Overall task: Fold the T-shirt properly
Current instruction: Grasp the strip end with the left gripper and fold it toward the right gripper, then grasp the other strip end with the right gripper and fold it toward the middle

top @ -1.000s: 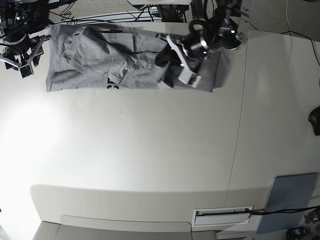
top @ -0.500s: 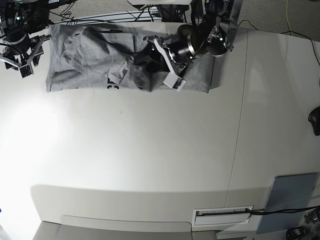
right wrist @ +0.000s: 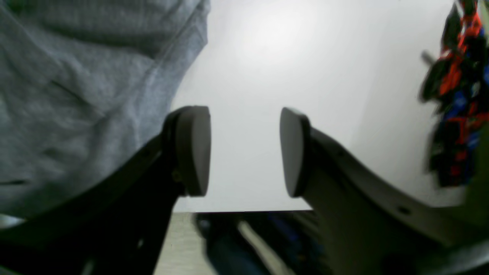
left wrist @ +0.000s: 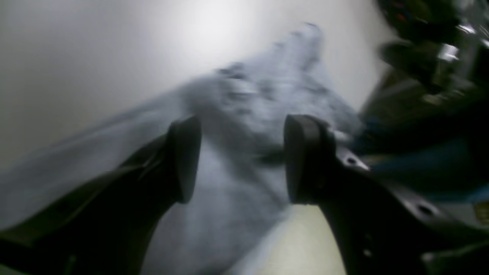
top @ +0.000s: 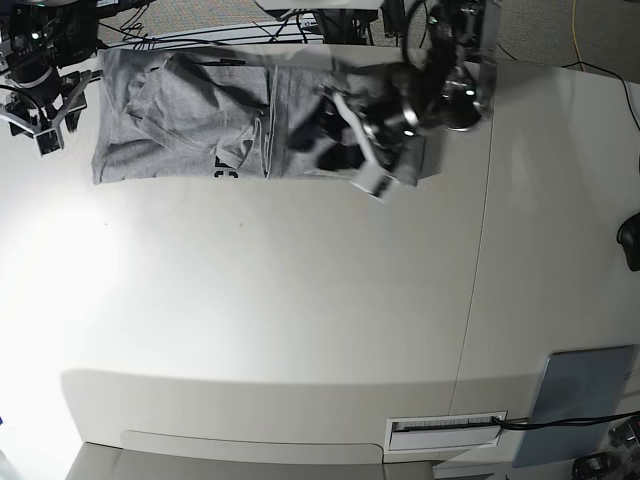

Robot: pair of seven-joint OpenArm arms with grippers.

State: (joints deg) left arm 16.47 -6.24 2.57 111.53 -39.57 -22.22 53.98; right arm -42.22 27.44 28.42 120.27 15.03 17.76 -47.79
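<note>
The grey T-shirt (top: 180, 110) lies in a long band along the far edge of the white table (top: 300, 300), with a bit of black lettering (top: 228, 165) at its near hem. My left gripper (top: 342, 150) hovers open over the shirt's right part. The left wrist view is blurred, but the left gripper (left wrist: 240, 160) is spread there with the rumpled grey T-shirt (left wrist: 237, 214) beneath. My right gripper (top: 45, 120) is off the shirt's left end. In the right wrist view, the right gripper (right wrist: 244, 151) is open over bare table and the T-shirt (right wrist: 76, 95) lies to its left.
Cables (top: 250, 35) run behind the table's far edge. A seam (top: 480, 250) crosses the table on the right. A grey pad (top: 585, 400) and a white slot (top: 445, 430) sit near the front right. A dark object (top: 630, 240) pokes in at the right edge.
My left gripper carried the shirt's right part leftward, opened and let it go, then drew back to the right. That fabric now lies rumpled. The right arm barely moved.
</note>
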